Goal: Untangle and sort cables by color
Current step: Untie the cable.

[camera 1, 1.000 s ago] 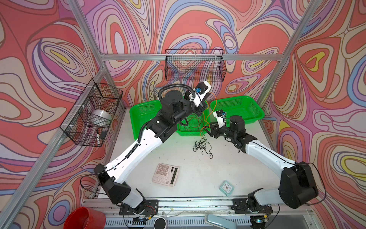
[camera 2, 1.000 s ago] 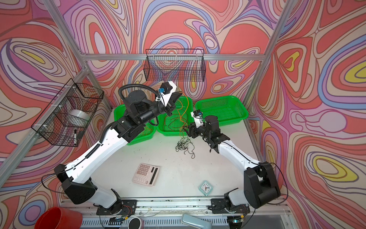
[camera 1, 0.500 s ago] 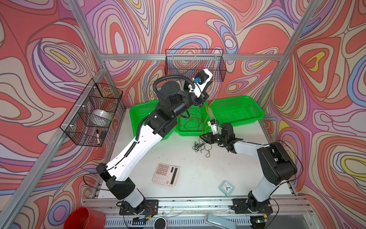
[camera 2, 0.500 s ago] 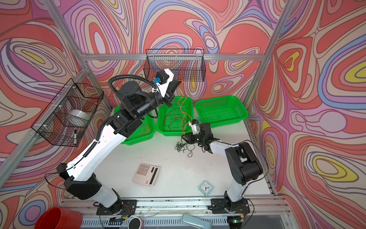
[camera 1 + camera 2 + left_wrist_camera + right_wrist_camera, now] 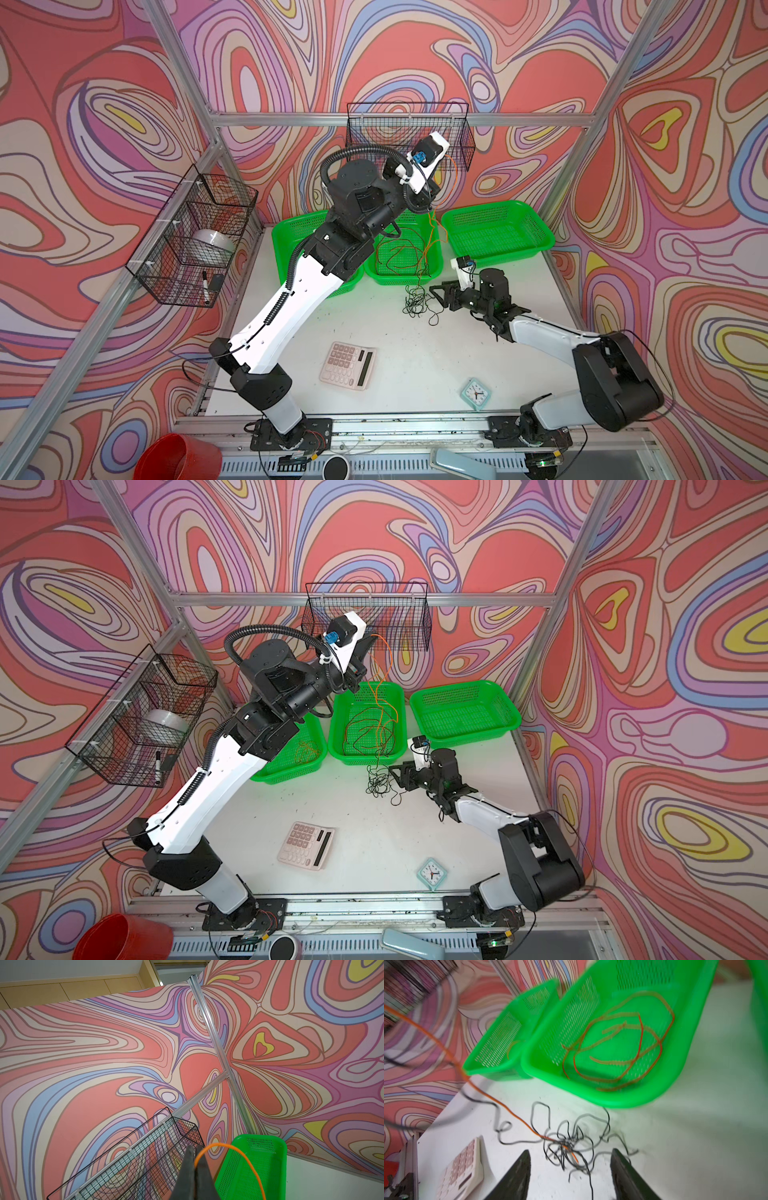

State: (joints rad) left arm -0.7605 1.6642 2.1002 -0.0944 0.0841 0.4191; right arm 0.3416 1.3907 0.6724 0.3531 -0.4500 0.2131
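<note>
My left gripper (image 5: 194, 1148) is raised high by the back wall, shut on an orange cable (image 5: 245, 1157). That orange cable (image 5: 388, 658) hangs down past the middle green basket (image 5: 336, 729), and its lower end (image 5: 483, 1093) runs into a tangle of black cables (image 5: 571, 1138) on the white table. The black tangle (image 5: 415, 301) lies just in front of that basket. Low over the table, my right gripper (image 5: 570, 1159) is open, its fingers above and to the right of the tangle and holding nothing. Red cables (image 5: 623, 1043) lie looped in the middle basket. Another orange cable (image 5: 305, 752) sits in the left basket.
The right green basket (image 5: 498, 232) stands beside the middle one. A pink calculator (image 5: 348, 365) and a small teal clock (image 5: 475, 392) lie nearer the front. Wire baskets hang on the back wall (image 5: 407, 133) and the left wall (image 5: 195, 237). A red cup (image 5: 178, 457) stands below the table's front left corner.
My left gripper has risen toward the back wall, drawing the orange cable up. My right gripper has come down from beside the basket rim toward the table, still short of the black tangle.
</note>
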